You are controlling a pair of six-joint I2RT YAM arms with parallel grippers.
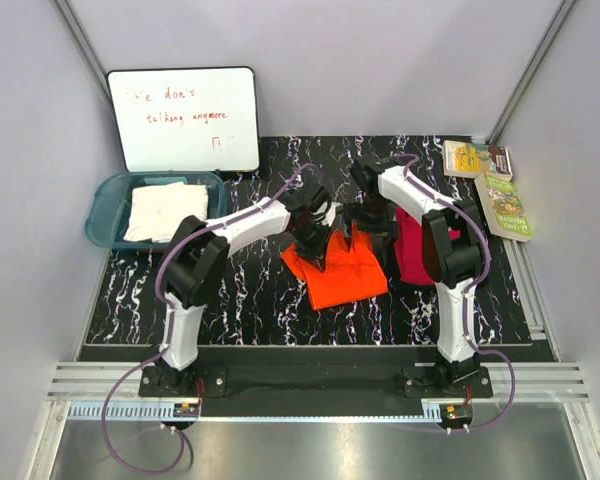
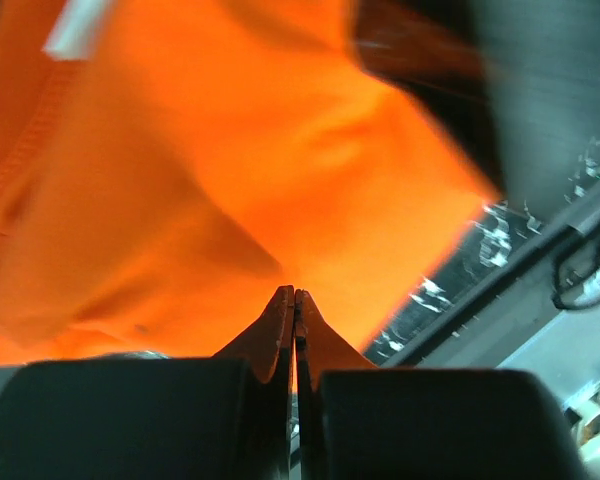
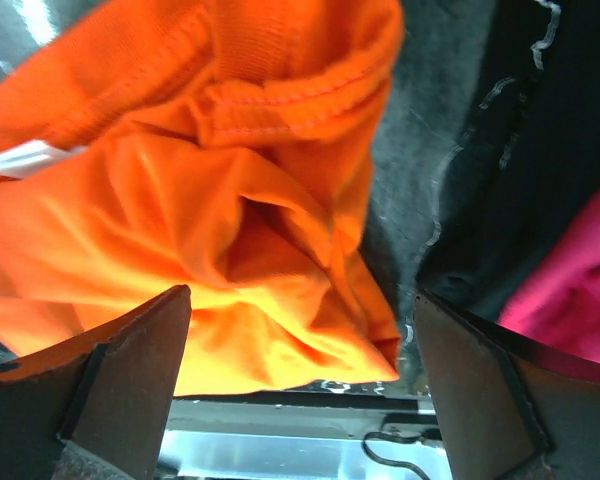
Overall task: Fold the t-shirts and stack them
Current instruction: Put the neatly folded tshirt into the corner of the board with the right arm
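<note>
On our black white-veined desk [image 1: 230, 300], the bright orange fabric t-shirt [image 1: 345, 280] lies crumpled mid-desk, the magenta-pink fabric t-shirt [image 1: 412, 250] nearer the right edge; our left gripper [image 2: 295, 295] pinches the orange cloth, our right gripper [image 3: 302, 295] gapes wide over it

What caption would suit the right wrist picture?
Open right claw poised over the crumpled orange t-shirt, magenta t-shirt alongside.

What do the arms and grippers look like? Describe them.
Left arm and right arm: white links, black joints and bases, purple cables looping alongside. Left gripper and right gripper: dark, wedge-shaped fingers.
</note>
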